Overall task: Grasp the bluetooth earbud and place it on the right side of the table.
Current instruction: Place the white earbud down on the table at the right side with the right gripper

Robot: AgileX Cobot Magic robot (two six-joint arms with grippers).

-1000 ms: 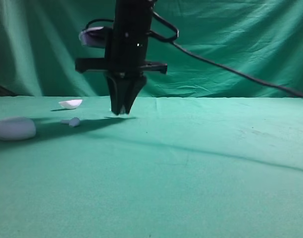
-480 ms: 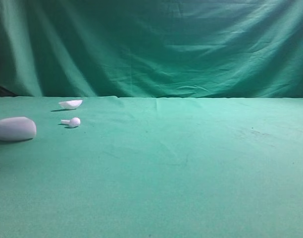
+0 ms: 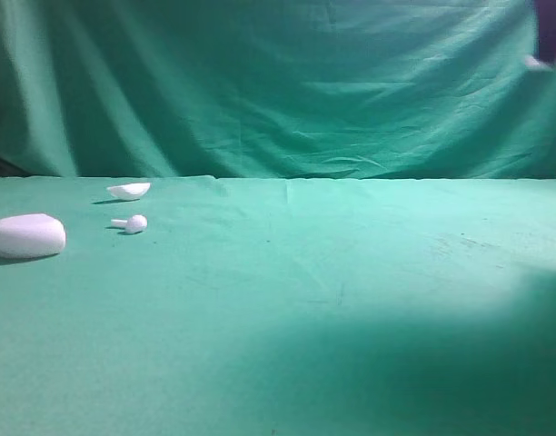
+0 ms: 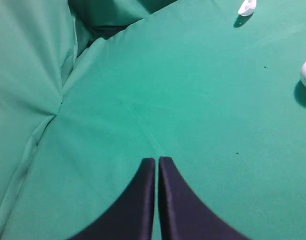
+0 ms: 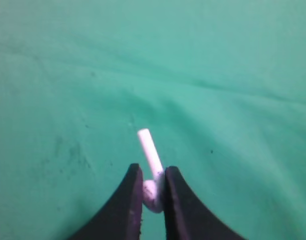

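The bluetooth earbud (image 5: pixel 149 149) is pinched by its rounded head between my right gripper's (image 5: pixel 153 168) black fingers, with its white stem sticking out ahead, above the green table (image 5: pixel 233 75). In the exterior high view only a dark bit of the right arm (image 3: pixel 552 32) shows, at the top right corner. My left gripper (image 4: pixel 156 160) is shut with nothing in it, above bare green cloth.
At the table's left lie a white oval case (image 3: pixel 25 235), a second small white earbud (image 3: pixel 133 222) and a white shell-like piece (image 3: pixel 129 190). A dark shadow covers the right front of the table (image 3: pixel 351 272). Green drapes hang behind.
One second ago the right arm hung over the table's left-middle; then it left the view. Now a bit of it shows at the top right corner, and a shadow covers the right front.
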